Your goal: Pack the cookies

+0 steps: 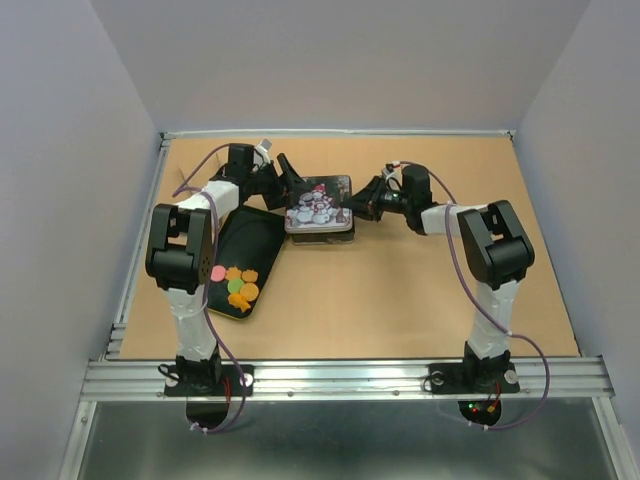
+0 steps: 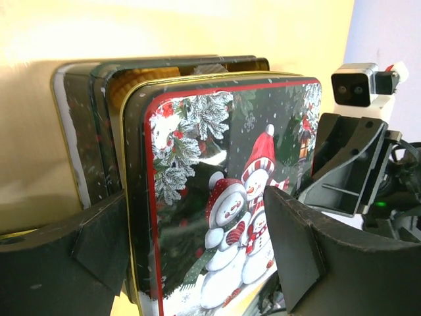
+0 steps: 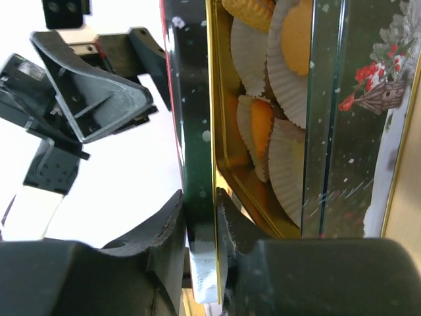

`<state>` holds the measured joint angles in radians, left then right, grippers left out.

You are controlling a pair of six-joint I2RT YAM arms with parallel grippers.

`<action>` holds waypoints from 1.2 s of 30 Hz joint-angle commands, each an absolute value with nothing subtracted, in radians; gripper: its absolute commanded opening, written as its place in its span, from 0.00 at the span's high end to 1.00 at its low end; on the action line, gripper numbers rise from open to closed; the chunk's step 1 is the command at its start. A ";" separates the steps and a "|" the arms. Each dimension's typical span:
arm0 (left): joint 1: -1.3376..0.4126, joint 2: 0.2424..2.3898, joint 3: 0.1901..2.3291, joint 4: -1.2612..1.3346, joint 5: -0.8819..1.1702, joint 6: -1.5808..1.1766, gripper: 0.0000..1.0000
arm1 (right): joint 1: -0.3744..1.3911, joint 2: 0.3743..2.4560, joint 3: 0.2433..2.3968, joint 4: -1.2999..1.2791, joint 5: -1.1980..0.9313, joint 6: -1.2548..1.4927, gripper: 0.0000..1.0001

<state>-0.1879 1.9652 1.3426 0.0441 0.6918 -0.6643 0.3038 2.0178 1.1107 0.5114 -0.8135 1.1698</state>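
The cookies (image 1: 241,284), mostly orange with a pink and a green one, lie on the near end of a black tray (image 1: 252,235) at the left. A tin with a snowman lid (image 1: 320,205) sits mid-table. My right gripper (image 1: 352,207) is shut on the lid's right rim (image 3: 197,131), holding it raised off the tin base (image 3: 329,131); in the right wrist view its gripper (image 3: 200,205) pinches the rim. My left gripper (image 1: 288,185) is open and, in its own wrist view, the left gripper (image 2: 197,243) straddles the lid (image 2: 223,197).
Inside the tin base (image 2: 79,131) sit white paper cups (image 3: 289,164) holding orange pieces (image 3: 262,122). The right gripper (image 2: 348,164) shows past the lid in the left wrist view. Grey walls surround the brown table (image 1: 420,300); a metal rail (image 1: 340,378) runs along its near edge.
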 commanded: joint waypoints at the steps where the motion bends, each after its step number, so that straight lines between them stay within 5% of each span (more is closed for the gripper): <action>1: -0.193 1.942 1.437 0.106 0.689 -0.623 0.15 | 0.325 2.062 1.143 0.327 -0.841 1.072 0.73; 11: -0.195 1.925 1.463 0.006 0.629 -0.558 0.16 | 0.305 2.051 1.135 0.299 -0.827 1.072 0.50; 36: -0.213 1.927 1.477 -0.164 0.471 -0.508 0.18 | 0.279 2.037 1.325 0.176 -0.788 1.066 0.47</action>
<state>-0.2054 1.9663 1.4273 -0.1333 0.5022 -0.5365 0.2909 2.0552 1.2690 0.1978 -0.7990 1.0870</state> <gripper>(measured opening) 0.822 0.526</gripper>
